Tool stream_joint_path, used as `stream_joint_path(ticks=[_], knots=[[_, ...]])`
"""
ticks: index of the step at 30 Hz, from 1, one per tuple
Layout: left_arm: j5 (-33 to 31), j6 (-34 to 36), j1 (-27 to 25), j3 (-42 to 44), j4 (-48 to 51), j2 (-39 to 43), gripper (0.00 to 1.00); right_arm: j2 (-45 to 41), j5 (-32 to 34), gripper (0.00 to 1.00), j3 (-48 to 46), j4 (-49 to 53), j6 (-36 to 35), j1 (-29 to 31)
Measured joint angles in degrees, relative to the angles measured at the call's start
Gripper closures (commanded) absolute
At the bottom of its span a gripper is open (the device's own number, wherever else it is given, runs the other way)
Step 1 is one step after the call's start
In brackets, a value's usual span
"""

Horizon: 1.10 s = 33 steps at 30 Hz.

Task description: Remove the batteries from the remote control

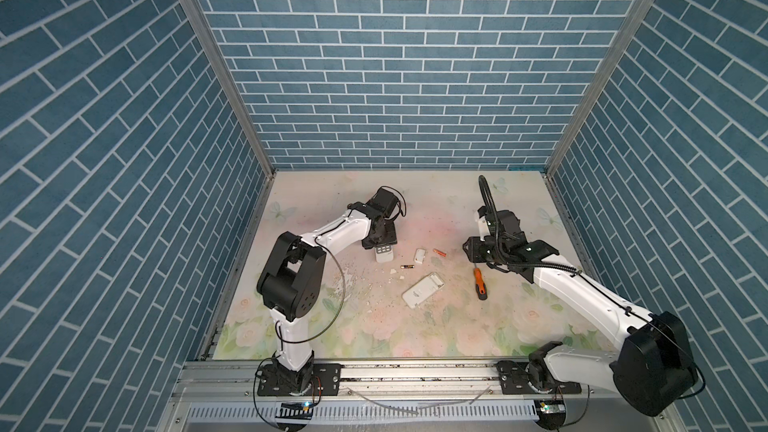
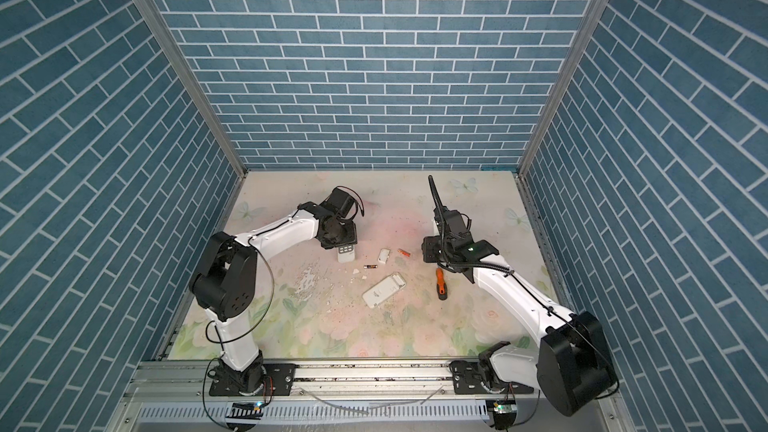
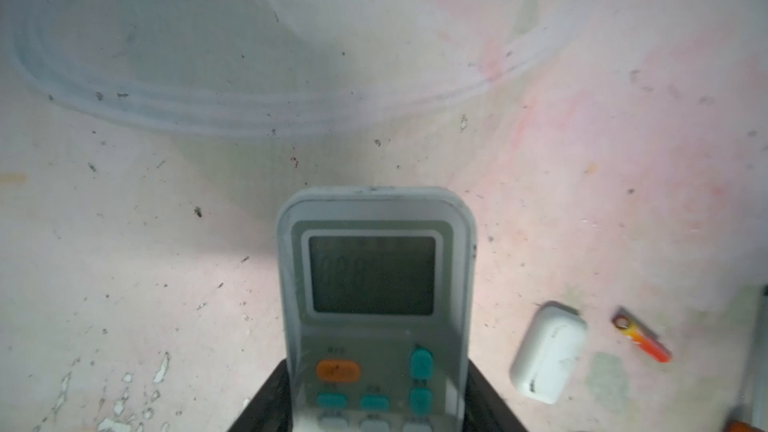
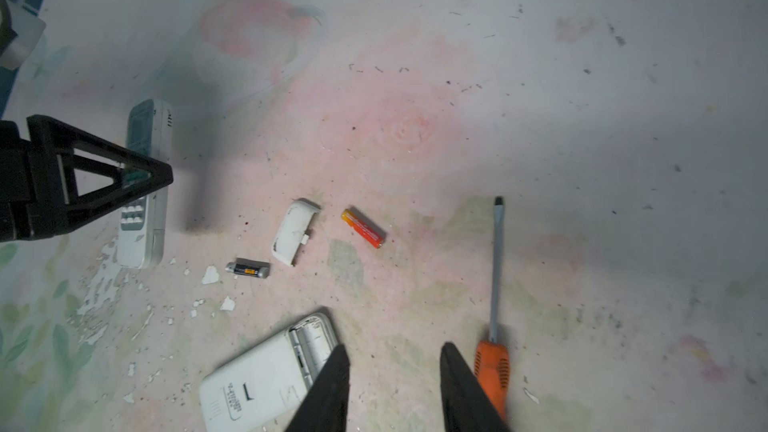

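Tabletop (image 3: 166,201) bare beyond left gripper's (image 3: 376,409) remote (image 3: 374,276).

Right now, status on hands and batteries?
Left hand clamped on display remote. Right hand open, empty. Dark battery, orange battery out on table, white cover between.

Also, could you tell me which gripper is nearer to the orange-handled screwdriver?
Right. The right gripper hovers open beside the orange-handled screwdriver, by its handle; the left gripper is farther off, closed around the display remote control.
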<state>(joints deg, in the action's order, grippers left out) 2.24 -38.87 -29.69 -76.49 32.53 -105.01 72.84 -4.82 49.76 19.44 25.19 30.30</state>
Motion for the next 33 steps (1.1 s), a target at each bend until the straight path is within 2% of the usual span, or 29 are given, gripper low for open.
stream_joint_path(ticks=[5, 13, 19, 28, 33], knots=[[5.7, -4.6, 1.1, 5.3, -9.0, 5.4, 0.66, 3.6, -3.7, 0.63, 0.0, -8.1, 3.1, 4.1], [13.8, -11.9, 2.1, 8.7, -21.3, 9.3, 0.66, 10.3, -6.3, 0.64, 2.4, -20.4, 7.1, 10.3], [17.0, -14.8, 2.2, 9.4, -25.4, 11.0, 0.66, 13.2, -6.7, 0.64, 6.3, -23.3, 7.7, 11.8], [18.4, -16.2, 2.4, 11.1, -27.8, 11.7, 0.66, 15.4, -6.9, 0.64, 11.5, -22.5, 7.5, 12.7], [18.6, -16.9, 2.4, 12.0, -29.1, 11.8, 0.66, 17.5, -7.0, 0.69, 13.3, -21.2, 7.4, 13.6]])
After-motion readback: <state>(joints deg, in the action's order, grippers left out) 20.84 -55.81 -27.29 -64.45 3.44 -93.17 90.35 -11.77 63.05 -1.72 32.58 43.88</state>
